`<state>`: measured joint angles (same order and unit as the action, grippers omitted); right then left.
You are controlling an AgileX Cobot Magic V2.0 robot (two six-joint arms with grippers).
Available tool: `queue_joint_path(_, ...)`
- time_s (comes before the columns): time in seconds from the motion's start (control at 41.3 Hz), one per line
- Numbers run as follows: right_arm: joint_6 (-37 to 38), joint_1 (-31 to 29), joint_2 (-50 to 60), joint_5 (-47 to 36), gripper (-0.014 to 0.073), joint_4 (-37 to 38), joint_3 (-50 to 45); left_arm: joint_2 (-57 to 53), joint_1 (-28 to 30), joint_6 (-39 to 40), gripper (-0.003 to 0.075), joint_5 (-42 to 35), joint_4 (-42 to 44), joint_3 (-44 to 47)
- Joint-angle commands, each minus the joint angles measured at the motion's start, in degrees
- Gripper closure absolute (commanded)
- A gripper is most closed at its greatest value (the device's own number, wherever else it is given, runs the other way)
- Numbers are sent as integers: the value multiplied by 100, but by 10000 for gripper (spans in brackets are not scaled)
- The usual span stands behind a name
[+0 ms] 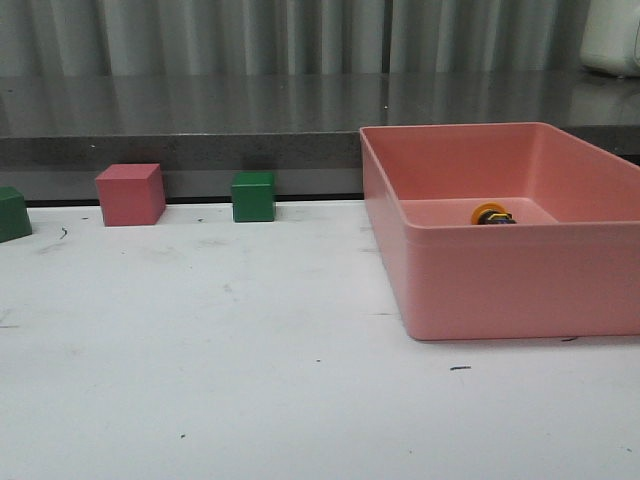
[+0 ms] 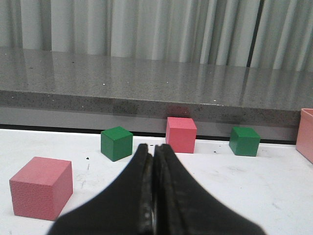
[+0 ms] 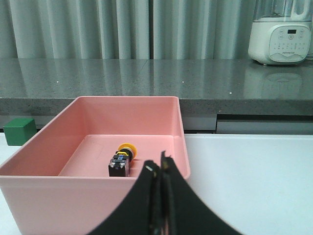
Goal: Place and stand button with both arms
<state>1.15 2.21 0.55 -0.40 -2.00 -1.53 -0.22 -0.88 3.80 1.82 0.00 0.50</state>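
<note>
The button (image 3: 122, 159) lies on its side on the floor of the pink bin (image 3: 29, 196), its yellow-orange cap toward the far wall and its dark base nearer. In the front view only its cap and collar (image 1: 492, 214) show above the bin's near wall (image 1: 520, 285). My right gripper (image 3: 159, 161) is shut and empty, in front of the bin's near wall, apart from the button. My left gripper (image 2: 154, 147) is shut and empty above the white table, facing the cubes. Neither arm shows in the front view.
A pink cube (image 1: 130, 194) and a green cube (image 1: 253, 196) stand at the table's far edge, another green cube (image 1: 12, 214) at the far left. A further pink cube (image 2: 41, 187) sits near my left gripper. A grey counter (image 1: 200, 120) runs behind; a white appliance (image 3: 279, 35) stands on it.
</note>
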Motion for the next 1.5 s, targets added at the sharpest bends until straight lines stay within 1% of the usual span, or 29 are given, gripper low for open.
queue_joint_path(0.0,-46,-28,110,-473,662,-6,16,-136,0,-3,740,-474,-48,90)
queue_joint_path(0.726,-46,-28,110,-473,662,-6,16,-136,0,-3,740,-484,-48,90)
queue_joint_path(0.895,-46,-28,110,-541,662,-6,38,-136,0,-3,740,-1023,-63,46)
queue_joint_path(0.967,-46,-28,110,-471,662,-6,169,-136,0,-3,740,-1078,-63,-137)
queue_joint_path(1.064,-46,-28,110,-221,662,-6,580,-101,0,-3,740,-844,-63,-588)
queue_joint_path(1.161,-46,-28,74,186,662,6,1136,-101,0,-3,740,-425,-63,-1212)
queue_joint_path(1.33,-46,-28,-328,1105,662,101,2151,179,0,-3,740,563,-37,-2374)
queue_joint_path(1.475,-46,-28,-933,1718,662,115,2965,824,0,-3,740,1553,-37,-3261)
